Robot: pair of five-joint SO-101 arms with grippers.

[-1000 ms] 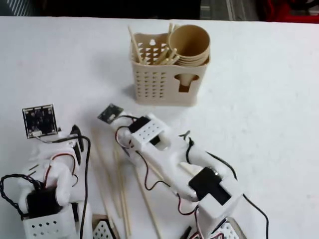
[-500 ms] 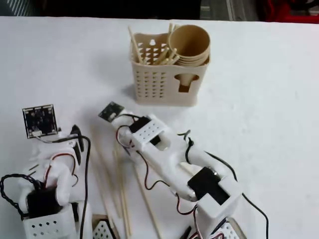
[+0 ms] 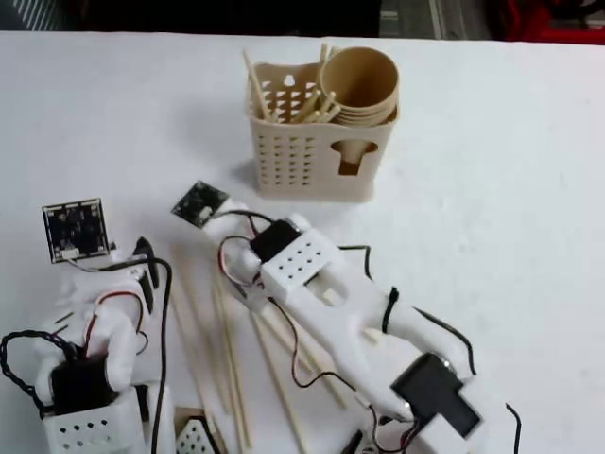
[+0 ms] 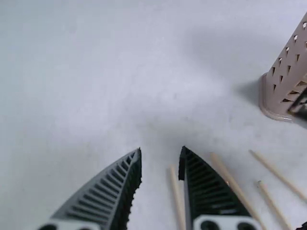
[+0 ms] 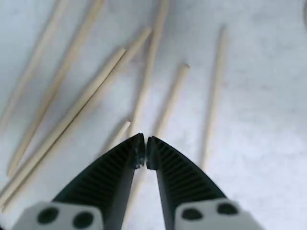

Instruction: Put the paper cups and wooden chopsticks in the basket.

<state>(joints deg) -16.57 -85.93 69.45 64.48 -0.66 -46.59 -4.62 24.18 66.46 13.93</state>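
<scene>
Robotics lab bench, I'd say: plain white table [image 3: 492,236], and my left arm [image 3: 95,340] is a bare printed shell with loose wires [image 3: 165,322] and an exposed camera board [image 3: 73,229] at 9 o'clock. Dark room edge at 12.

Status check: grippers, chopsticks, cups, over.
Left gripper open, low over table. Right gripper shut, above loose chopsticks. Paper cups stacked in basket, with other chopsticks.

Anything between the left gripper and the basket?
Left wrist view: only bare table between the left gripper and the basket. The loose chopsticks lie off that line, beside one fingertip.
</scene>
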